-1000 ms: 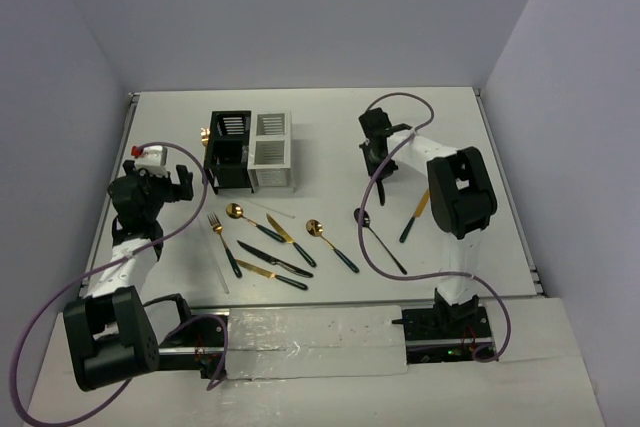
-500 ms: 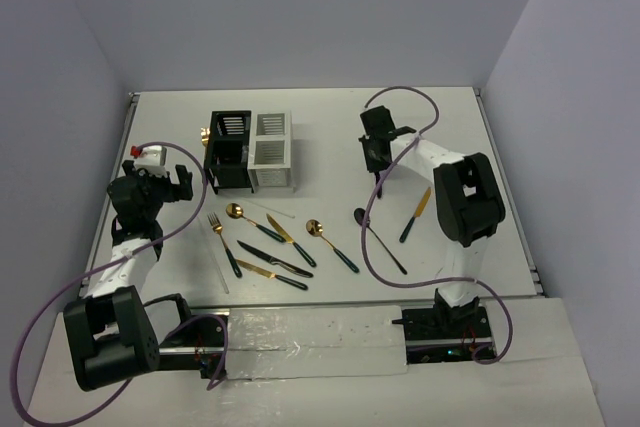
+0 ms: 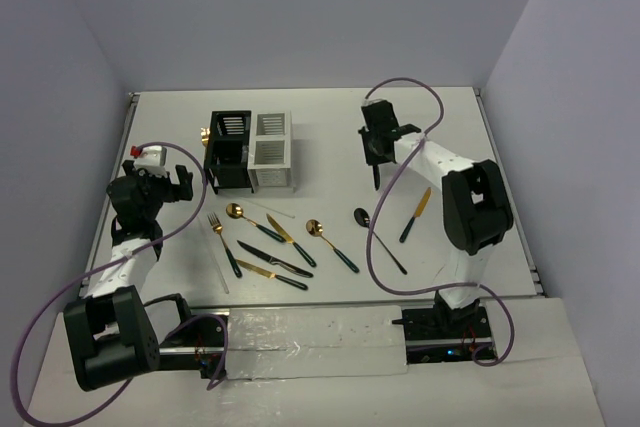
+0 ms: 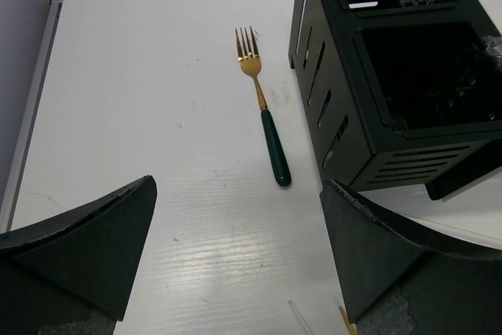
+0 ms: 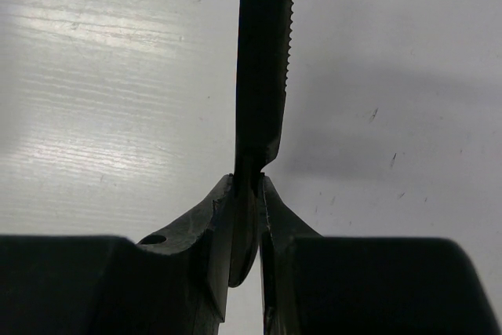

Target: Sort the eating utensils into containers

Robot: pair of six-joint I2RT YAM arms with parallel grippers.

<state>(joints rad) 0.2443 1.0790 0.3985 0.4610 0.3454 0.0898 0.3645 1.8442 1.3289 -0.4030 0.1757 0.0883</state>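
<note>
My right gripper (image 3: 376, 145) is shut on an all-black knife (image 5: 263, 60) with a serrated edge, held above the far right of the table; the knife hangs toward me (image 3: 377, 175). My left gripper (image 3: 176, 180) is open and empty at the left, its jaws wide apart (image 4: 235, 194). A gold fork with a dark green handle (image 4: 263, 119) lies ahead of it, beside the black caddy (image 4: 369, 139). The black caddy (image 3: 228, 152) and white caddy (image 3: 272, 152) stand joined. Several utensils lie in front of them: fork (image 3: 225, 245), gold spoons (image 3: 248, 218) (image 3: 330, 244), knives (image 3: 272, 259) (image 3: 290, 240).
A black spoon (image 3: 380, 241) and a gold knife with a dark handle (image 3: 414, 215) lie near the right arm. A thin clear stick (image 3: 220, 265) lies beside the fork. Purple cables loop from both arms over the table. Walls close in the far and side edges.
My right gripper has moved a little farther from me and to the right, carrying the black knife. The left arm has not moved.
</note>
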